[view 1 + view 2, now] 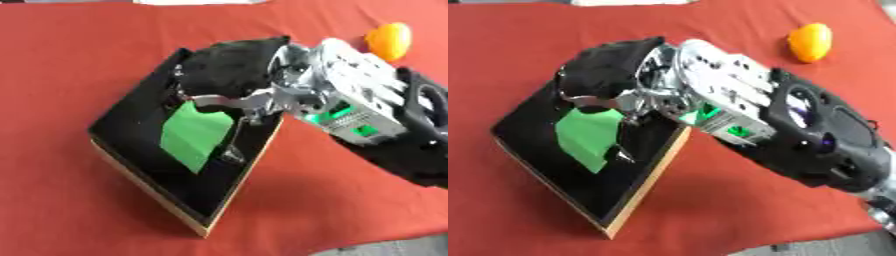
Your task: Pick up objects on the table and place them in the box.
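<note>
Red cloth covers the table (79, 60) all around us. Our right hand (229, 70) reaches from the right over the box (149, 187), its black fingers curled at the far rim. Just below them a green piece (194, 135) hangs tilted in the hand, above the box's floor; we cannot tell whether the silver thumb (229, 101) is touching it.

We judge this to be the placing step, near its end. Next we would open fully and lift clear without dragging the green piece out.

The near wall of the box runs right under our wrist, so rising before pulling back looks wise. Behind the hand, well apart, an orange thing (810, 42) waits on open cloth. Our left hand is out of sight.
</note>
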`<state>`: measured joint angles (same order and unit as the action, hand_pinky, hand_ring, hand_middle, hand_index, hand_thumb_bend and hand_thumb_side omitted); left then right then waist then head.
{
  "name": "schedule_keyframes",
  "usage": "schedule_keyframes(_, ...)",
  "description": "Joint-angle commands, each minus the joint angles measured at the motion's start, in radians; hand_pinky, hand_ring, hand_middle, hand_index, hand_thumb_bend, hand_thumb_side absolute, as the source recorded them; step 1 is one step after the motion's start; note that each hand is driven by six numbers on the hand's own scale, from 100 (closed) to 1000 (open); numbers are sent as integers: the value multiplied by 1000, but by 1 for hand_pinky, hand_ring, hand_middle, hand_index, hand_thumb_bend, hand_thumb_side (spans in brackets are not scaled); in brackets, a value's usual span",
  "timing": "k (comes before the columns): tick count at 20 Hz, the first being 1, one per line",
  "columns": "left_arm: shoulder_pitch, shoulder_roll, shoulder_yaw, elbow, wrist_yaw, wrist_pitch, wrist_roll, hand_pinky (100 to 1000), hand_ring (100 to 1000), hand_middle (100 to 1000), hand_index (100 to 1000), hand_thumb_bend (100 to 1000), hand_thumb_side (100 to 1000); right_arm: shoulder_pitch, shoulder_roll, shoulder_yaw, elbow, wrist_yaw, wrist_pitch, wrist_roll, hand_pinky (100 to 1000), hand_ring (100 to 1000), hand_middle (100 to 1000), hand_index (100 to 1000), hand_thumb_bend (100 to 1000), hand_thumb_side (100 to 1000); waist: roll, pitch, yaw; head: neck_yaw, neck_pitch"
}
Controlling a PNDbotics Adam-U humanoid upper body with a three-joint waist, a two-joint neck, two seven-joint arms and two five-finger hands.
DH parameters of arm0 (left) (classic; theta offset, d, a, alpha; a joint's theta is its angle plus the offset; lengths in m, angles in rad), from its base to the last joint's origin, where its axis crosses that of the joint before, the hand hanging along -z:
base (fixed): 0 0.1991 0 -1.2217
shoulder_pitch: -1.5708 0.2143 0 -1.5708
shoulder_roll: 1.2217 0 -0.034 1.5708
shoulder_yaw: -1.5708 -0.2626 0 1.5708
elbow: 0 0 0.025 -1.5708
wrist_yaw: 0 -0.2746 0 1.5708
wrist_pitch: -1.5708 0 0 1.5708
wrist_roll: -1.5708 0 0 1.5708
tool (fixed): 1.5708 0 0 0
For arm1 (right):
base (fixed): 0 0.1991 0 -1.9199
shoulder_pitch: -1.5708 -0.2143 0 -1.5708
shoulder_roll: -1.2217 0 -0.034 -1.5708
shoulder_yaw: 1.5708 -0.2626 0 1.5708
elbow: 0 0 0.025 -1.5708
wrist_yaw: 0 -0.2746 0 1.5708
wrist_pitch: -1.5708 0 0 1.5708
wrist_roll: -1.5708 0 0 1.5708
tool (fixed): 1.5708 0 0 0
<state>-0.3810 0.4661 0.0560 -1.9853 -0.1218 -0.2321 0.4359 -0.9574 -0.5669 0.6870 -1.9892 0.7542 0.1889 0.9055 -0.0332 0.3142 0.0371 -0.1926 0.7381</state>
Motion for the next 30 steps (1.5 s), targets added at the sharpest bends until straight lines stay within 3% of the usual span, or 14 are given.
schedule_keyframes(1, -15, 14, 4, -15, 2, 1, -3, 534, 812, 684, 805, 100, 565, -6, -10, -2, -11, 17, -8, 2, 765, 837, 755, 806, 431, 100, 3, -17, 3, -4, 1)
schedule_keyframes(5, -17, 12, 4, -15, 3, 0, -4, 534, 811, 684, 805, 100, 562, 5, -17, 8, -11, 33, -27, 2, 841, 928, 859, 881, 470, 142, 4, -18, 10, -7, -1)
schedule_keyframes(7, -18, 12, 4, -15, 3, 0, -4, 534, 811, 684, 805, 100, 561, 7, -20, 10, -11, 46, -45, 2, 865, 947, 881, 900, 529, 207, 5, -18, 13, -7, -2)
schedule_keyframes(13, -18, 12, 5, -15, 2, 0, -4, 535, 811, 684, 805, 100, 555, -1, -18, -47, -11, 63, -88, 2, 887, 949, 861, 915, 607, 228, 9, -21, 16, -7, -3)
schedule_keyframes(16, -17, 12, 6, -15, 1, 0, -3, 535, 811, 684, 805, 100, 554, -12, -21, -106, -11, 29, -92, 2, 887, 945, 856, 915, 599, 214, 10, -23, 14, -7, -4)
schedule_keyframes(21, -13, 13, 8, -15, -1, 1, -1, 535, 811, 684, 805, 100, 555, -34, -49, -260, -11, 30, -94, 1, 885, 939, 854, 911, 586, 192, 12, -25, 8, -6, -7)
schedule_keyframes(25, -9, 16, 9, -15, -3, 3, 0, 535, 813, 684, 805, 100, 559, -17, -123, -357, -11, 31, -83, -26, 878, 932, 854, 911, 566, 164, 10, -23, 3, -9, -9)
schedule_keyframes(29, -9, 20, 10, -15, -4, 4, 1, 534, 813, 684, 805, 100, 559, 52, -217, -419, -11, 44, -22, -54, 863, 925, 847, 908, 561, 139, 10, -20, 0, -12, -13)
schedule_keyframes(30, -9, 21, 11, -15, -5, 4, 1, 534, 813, 684, 805, 100, 559, 74, -239, -434, -11, 51, -2, -61, 862, 926, 847, 908, 517, 100, 10, -18, -1, -13, -14)
